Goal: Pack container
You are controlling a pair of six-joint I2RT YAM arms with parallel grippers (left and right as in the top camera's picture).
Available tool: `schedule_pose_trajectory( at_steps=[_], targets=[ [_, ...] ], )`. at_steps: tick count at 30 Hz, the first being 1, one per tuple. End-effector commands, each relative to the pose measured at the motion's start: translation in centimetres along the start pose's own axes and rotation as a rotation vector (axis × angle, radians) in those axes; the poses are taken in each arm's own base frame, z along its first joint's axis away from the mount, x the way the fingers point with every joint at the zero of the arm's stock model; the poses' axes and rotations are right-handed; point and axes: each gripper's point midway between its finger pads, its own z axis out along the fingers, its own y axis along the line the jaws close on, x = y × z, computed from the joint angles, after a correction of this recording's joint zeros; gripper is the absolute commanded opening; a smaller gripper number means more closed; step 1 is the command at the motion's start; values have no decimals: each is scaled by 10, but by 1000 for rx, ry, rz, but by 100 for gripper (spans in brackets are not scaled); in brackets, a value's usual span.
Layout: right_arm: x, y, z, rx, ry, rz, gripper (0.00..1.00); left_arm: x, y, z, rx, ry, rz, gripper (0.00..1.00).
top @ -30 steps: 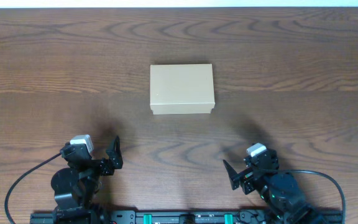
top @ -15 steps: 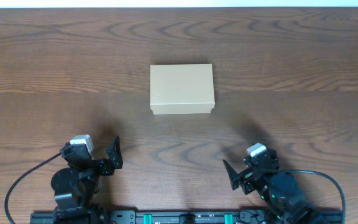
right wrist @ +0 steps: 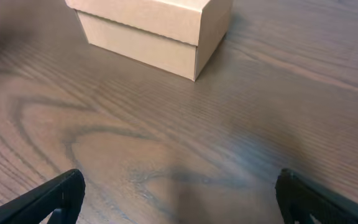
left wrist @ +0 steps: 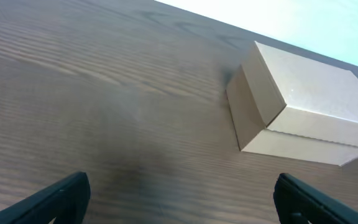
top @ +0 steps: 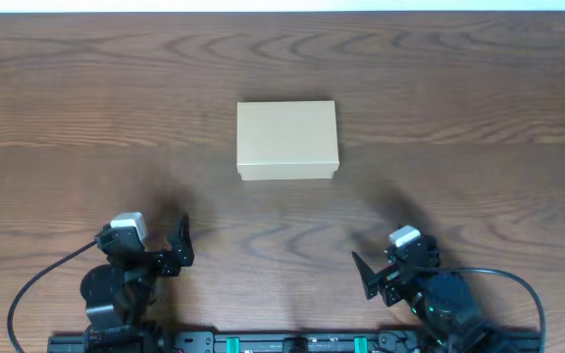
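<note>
The container (top: 286,140) is a plain tan cardboard box with its lid down, standing alone in the middle of the wooden table. It shows at the upper right of the left wrist view (left wrist: 303,106) and at the top of the right wrist view (right wrist: 154,25). My left gripper (top: 160,247) waits near the front left edge, well short of the box, jaws spread wide and empty (left wrist: 182,202). At the front right, my right gripper (top: 385,263) is also open with nothing between its fingers (right wrist: 180,196).
The dark wood table (top: 479,118) stretches on all sides of the box. A black rail with the arm bases (top: 282,343) runs along the front edge, with cables looping at both sides.
</note>
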Motion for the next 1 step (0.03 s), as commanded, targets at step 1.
schedule_pose_trajectory(
  at_steps=[1],
  targets=[
    [3,-1,1,4,2,-9,99,6,3,3,-6,10,-7,95]
  ],
)
